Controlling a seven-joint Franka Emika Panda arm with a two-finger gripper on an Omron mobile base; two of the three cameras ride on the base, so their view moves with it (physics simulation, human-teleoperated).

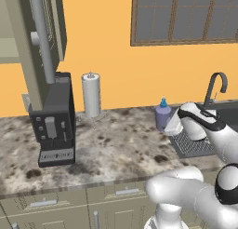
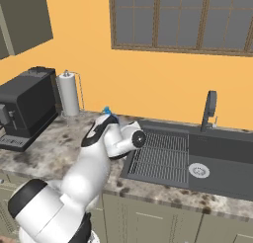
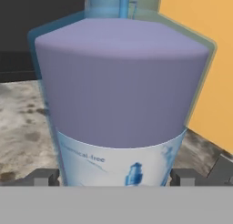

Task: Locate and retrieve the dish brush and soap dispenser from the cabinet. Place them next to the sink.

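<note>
My gripper [image 3: 116, 177] stands with its jaws wide apart, one dark fingertip [image 3: 43, 177] on each side of the soap dispenser [image 3: 120, 91], whose lavender body and pale label rise right in front of the hand camera. From the base views the bottle stands upright on the speckled table [image 1: 111, 149], just beside the ridged drainboard [image 2: 160, 155] at the far-left corner of the sink [image 2: 222, 163], with my hand close against it. I judge this to be the placing of the dispenser next to the sink, and that the bottle is already standing on its own, though I cannot tell whether either fingertip is touching its wall. To finish well I should back straight out along the line of the fingers, keeping them spread and level so that neither one drags the bottle or tips it toward the drainboard, and lift only once the tips are clear of its shoulders and the blue pump top [image 1: 163, 103]. Farther along the table stand the white paper-towel roll [image 1: 91, 95] and the dark coffee machine [image 1: 53, 125], and above that the cabinet [image 1: 32, 46] with its long grey bar handle [image 1: 42, 37].
</note>
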